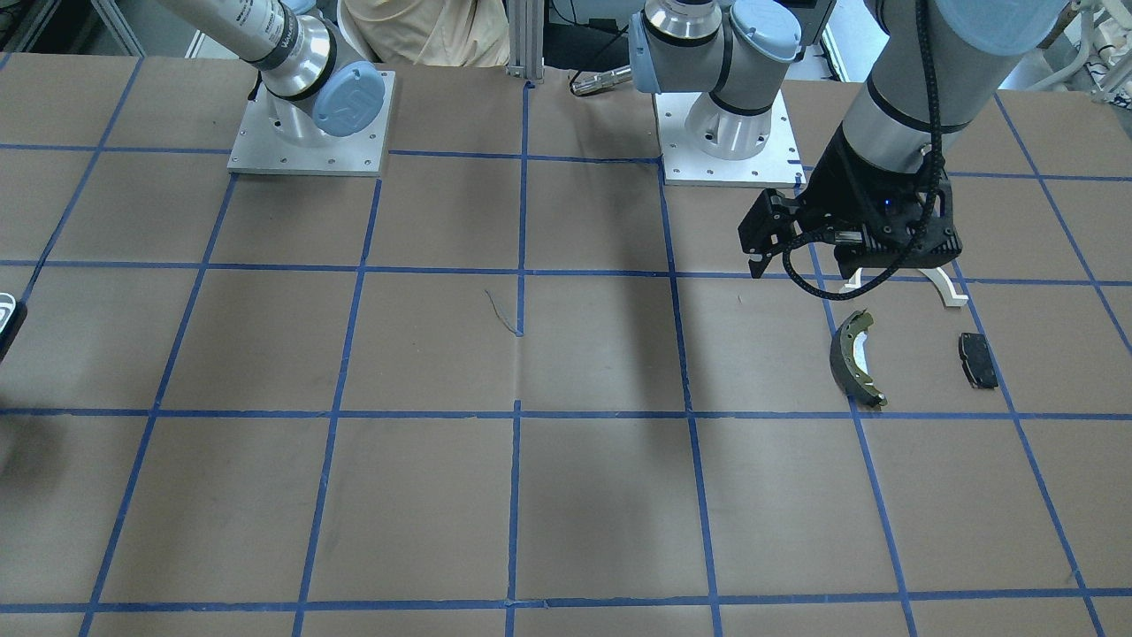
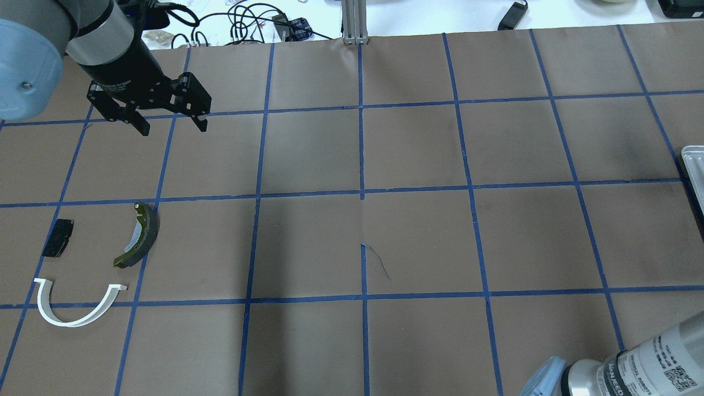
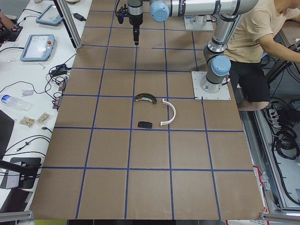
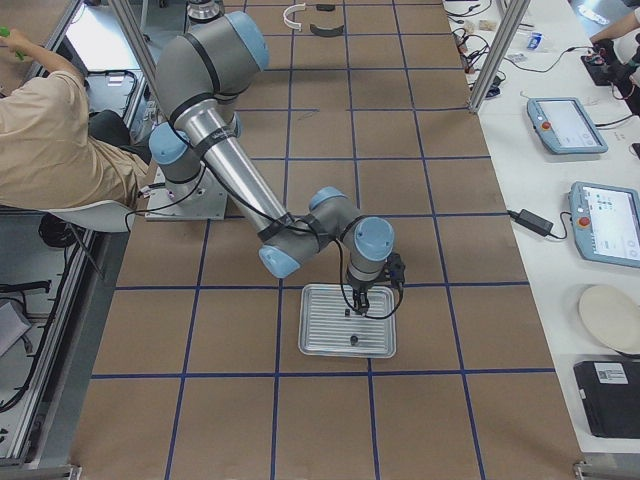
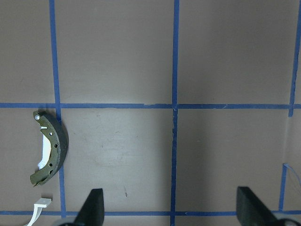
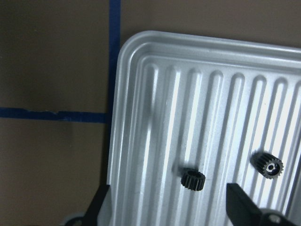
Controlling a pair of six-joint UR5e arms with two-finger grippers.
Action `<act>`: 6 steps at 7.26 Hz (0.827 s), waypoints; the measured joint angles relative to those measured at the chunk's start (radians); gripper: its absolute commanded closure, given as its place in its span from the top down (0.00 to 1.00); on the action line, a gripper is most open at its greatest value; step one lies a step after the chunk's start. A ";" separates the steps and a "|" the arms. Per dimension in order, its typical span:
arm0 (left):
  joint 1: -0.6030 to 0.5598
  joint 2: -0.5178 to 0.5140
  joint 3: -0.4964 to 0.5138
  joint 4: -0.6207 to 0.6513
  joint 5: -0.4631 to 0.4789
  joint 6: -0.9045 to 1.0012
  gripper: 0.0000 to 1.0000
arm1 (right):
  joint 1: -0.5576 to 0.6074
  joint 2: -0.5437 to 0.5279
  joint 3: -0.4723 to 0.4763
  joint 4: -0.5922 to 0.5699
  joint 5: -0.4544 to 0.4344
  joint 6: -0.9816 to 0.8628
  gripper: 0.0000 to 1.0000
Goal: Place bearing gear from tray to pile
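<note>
A black gear (image 6: 193,180) is seen lying in the metal tray (image 6: 141,70) beneath the spread right tool (image 6: 168,205), while the left tool (image 2: 173,128) is held spread over the desk (image 2: 418,236) near the brake shoe (image 2: 140,234).

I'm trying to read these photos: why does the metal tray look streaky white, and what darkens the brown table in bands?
Right wrist view: the ribbed tray catches glare along its ridges, though a black gear in it stays legible. Front-facing view: broad, soft-edged shadows cross the table in vertical bands.
</note>
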 measured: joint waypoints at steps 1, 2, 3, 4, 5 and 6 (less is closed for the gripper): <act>0.000 0.000 0.000 0.000 0.000 0.000 1.00 | -0.008 0.022 -0.002 -0.017 0.004 -0.005 0.53; 0.001 0.001 0.000 0.000 0.001 0.001 1.00 | -0.010 0.035 0.001 -0.025 0.003 -0.007 0.51; 0.002 0.002 -0.002 -0.001 0.001 0.001 1.00 | -0.011 0.049 0.000 -0.028 -0.001 -0.008 0.38; 0.002 0.003 -0.003 0.000 0.001 0.001 1.00 | -0.011 0.062 -0.005 -0.030 -0.006 -0.012 0.38; 0.002 0.004 -0.004 0.001 0.001 0.001 1.00 | -0.012 0.069 -0.005 -0.031 -0.016 -0.020 0.38; 0.003 0.005 -0.005 0.001 0.002 0.001 1.00 | -0.012 0.072 -0.003 -0.032 -0.030 -0.025 0.38</act>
